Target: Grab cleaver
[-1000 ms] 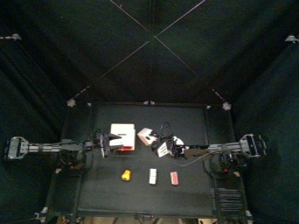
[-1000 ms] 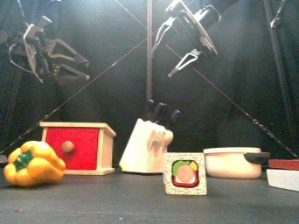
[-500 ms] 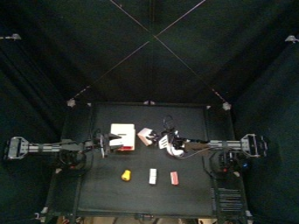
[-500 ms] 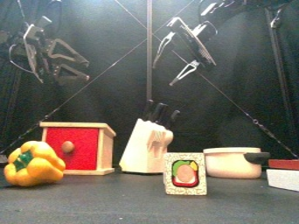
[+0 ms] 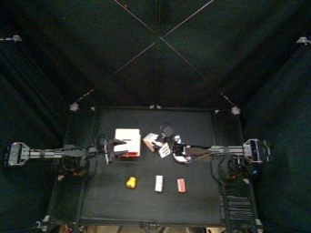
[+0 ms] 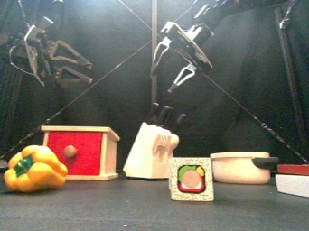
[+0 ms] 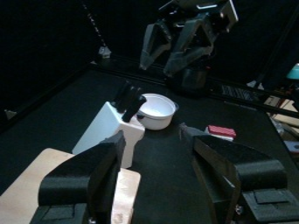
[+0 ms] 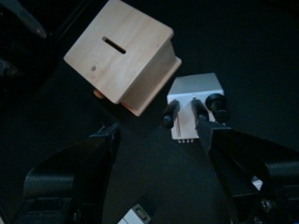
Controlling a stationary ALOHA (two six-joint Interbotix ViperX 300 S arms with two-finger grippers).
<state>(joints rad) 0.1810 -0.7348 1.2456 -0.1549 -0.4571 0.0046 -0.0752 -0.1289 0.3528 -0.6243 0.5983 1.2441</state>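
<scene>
The right gripper [image 6: 178, 56] hangs in the upper middle of the front view, its black fingers [image 6: 191, 70] spread wide and empty, above the white wooden knife block [image 6: 151, 150] with black-handled knives [image 6: 165, 115], the cleaver among them. The left gripper [image 6: 51, 56], upper left, fingers parted, holds nothing. Beside the block on the black bench [image 6: 133, 206] stands a red-fronted wooden box [image 6: 81, 151].

Black curtains [image 5: 73, 55] close in the small black table [image 5: 109, 202] on three sides. 2 thin cords [image 5: 155, 38] cross overhead.
</scene>
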